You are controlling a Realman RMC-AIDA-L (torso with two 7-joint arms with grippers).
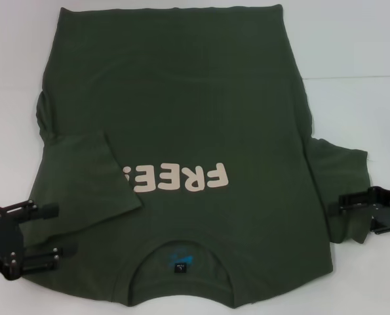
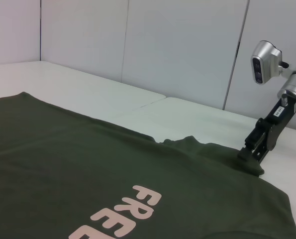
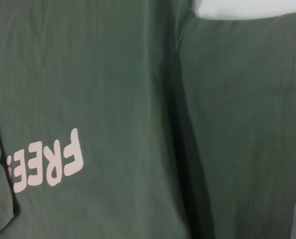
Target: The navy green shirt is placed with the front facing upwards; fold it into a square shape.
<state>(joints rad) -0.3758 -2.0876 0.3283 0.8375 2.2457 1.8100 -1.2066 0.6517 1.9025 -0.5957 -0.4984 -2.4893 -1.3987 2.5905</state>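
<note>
The navy green shirt (image 1: 201,118) lies spread front-up on the white table (image 1: 358,46), and it fills most of the head view, with its round neck nearest the robot and its hem at the far side. Across the chest runs the pale pink lettering (image 1: 181,177), which reads "FREE!" and appears upside down from the head camera. Inside the neck opening sit a small black tag (image 1: 179,268) and a patch of blue print (image 1: 178,256); neither can be read.

The shirt's left sleeve (image 1: 93,180) is folded in over the body, and its edge reaches the exclamation mark end of the lettering. The left gripper (image 1: 40,233) sits at the shirt's near left edge, beside that folded sleeve, with its two black fingers pointing in toward the lettering and spread apart, one above the other, holding nothing.

On the other side of the lettering, the right sleeve (image 1: 342,190) lies out flat on the table. The right gripper (image 1: 342,203) is at the outer edge of that sleeve. In the left wrist view the right gripper (image 2: 251,152) comes down onto the cloth, its fingers spread apart at the sleeve's edge, which bunches slightly beneath them. The right wrist view shows the lettering beside a long crease in the cloth.
</note>
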